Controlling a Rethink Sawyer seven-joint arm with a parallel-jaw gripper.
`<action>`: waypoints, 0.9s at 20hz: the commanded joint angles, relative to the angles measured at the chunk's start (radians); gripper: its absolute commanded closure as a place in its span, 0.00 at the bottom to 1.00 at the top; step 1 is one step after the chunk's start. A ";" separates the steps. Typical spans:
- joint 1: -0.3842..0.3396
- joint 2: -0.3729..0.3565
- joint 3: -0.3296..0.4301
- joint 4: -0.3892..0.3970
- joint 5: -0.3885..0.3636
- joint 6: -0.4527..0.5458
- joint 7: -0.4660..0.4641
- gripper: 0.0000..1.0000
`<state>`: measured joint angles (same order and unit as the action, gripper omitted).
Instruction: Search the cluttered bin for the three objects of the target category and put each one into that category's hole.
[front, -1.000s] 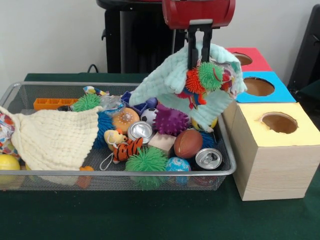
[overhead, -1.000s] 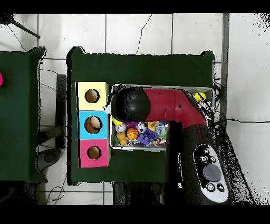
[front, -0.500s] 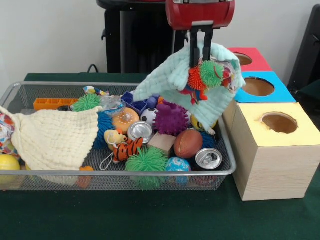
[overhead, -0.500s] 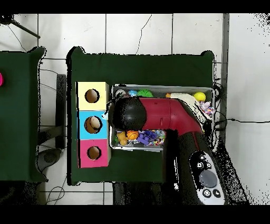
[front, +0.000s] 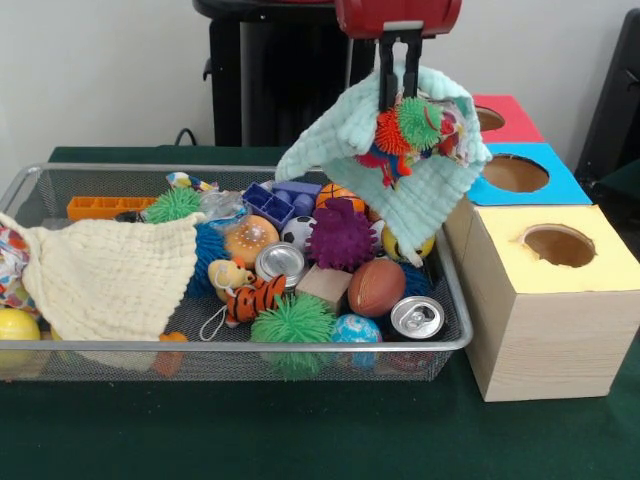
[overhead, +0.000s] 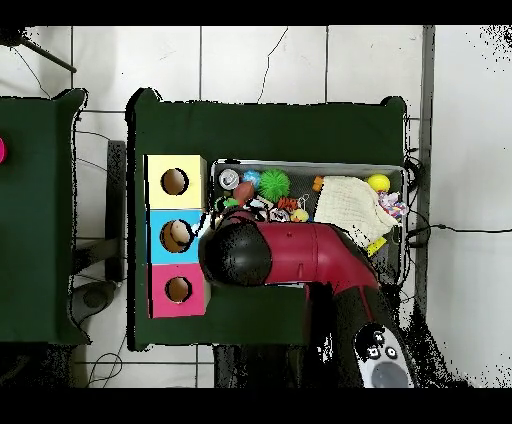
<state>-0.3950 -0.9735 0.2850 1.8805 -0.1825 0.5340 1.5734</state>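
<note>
My gripper (front: 398, 92) hangs above the right end of the wire bin (front: 250, 347), shut on a mint green cloth (front: 340, 140). The cloth dangles clear of the pile, and an orange and green spiky toy (front: 410, 125) clings to its front. Right of the bin stand three boxes with round holes: yellow (front: 545, 300) nearest, then blue (front: 560, 185), then red (front: 520, 120). In the overhead view the arm (overhead: 290, 255) hides the gripper, and its rounded head sits beside the blue box (overhead: 158, 235).
A cream cloth (front: 110, 275) covers the bin's left part. The pile holds a purple spiky ball (front: 340, 235), a toy football (front: 377, 287), two cans (front: 417, 316), a green spiky ball (front: 292, 322) and a tiger toy (front: 252, 298). Something brown shows in the blue box's hole (overhead: 178, 234).
The gripper has carried the mint cloth level, baring blue blocks and an orange ball beneath. In the overhead view the arm has swung toward the blue and red boxes.
</note>
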 joint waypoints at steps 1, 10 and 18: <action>-0.067 -0.048 0.039 0.255 -0.007 -0.198 0.121 1.00; -0.089 0.081 0.041 0.179 -0.027 -0.223 0.075 1.00; -0.062 0.141 0.036 0.027 -0.002 -0.127 0.053 1.00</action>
<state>-0.4653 -0.8959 0.2851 2.0222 -0.1835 0.3049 1.5734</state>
